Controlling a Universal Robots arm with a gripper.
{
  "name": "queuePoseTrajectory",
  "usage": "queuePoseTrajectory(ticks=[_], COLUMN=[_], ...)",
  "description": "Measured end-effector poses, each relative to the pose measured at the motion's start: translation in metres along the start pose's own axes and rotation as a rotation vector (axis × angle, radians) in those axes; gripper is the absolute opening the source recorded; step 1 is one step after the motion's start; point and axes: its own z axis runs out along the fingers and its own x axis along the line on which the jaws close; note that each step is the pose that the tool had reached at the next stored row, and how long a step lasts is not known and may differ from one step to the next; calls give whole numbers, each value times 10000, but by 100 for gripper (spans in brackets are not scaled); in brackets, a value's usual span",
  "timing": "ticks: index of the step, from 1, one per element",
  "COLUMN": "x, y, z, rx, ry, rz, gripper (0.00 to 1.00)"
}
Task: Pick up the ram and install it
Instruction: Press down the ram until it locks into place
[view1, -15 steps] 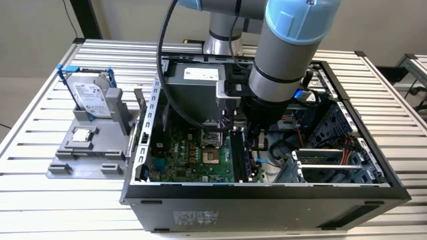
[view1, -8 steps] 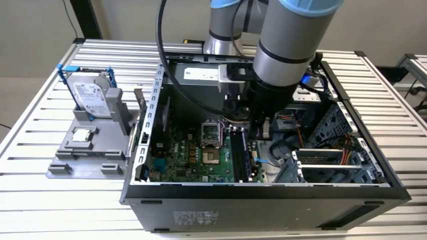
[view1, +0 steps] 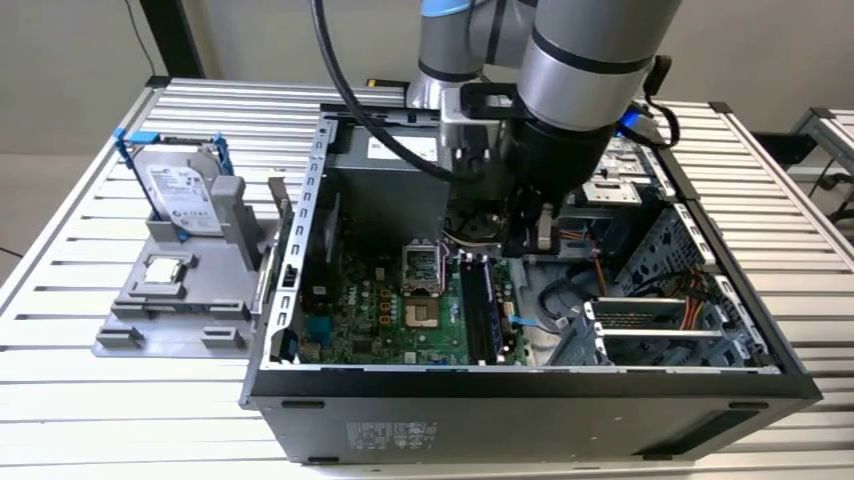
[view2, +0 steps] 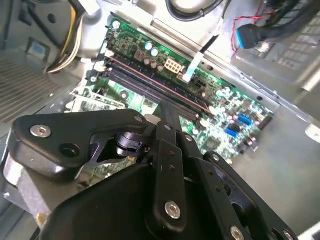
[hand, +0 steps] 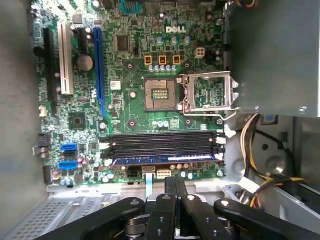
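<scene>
First wrist view looks straight down on the motherboard (hand: 125, 75), where the ram (hand: 165, 159) lies lengthwise in the memory slot (hand: 162, 142) row, in the slot nearest the board's edge, its blue-tinted upper edge showing between the white end latches. The neighbouring slots beside it are dark and bare. The gripper (hand: 172, 192) hangs directly over that edge of the board, its black linkage bars drawn in so that the two fingers meet in a narrow stack; they read as closed together, and nothing is caught between them. In the exterior view the arm reaches down into the open computer case (view1: 287, 300), with the gripper (view1: 523, 232) low over the slot area, well apart from the hard drive (view1: 180, 195) and the processor chip (view1: 163, 268) resting on the grey stand (view1: 127, 335) at the exterior view's left. I judge the work to be at the seating stage: the stick is already in its slot rather than carried. Whether the latches have fully snapped home cannot be told. Any further pressing would call for even, straight-down force along the stick.
</scene>
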Motion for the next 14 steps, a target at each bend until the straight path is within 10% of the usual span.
queuePoseTrajectory(ticks=[6, 14], x=[-15, -16], y=[-3, -3], z=[-272, -286], rx=[0, 0], ry=[-1, 0], rz=[0, 0], gripper=[0, 0])
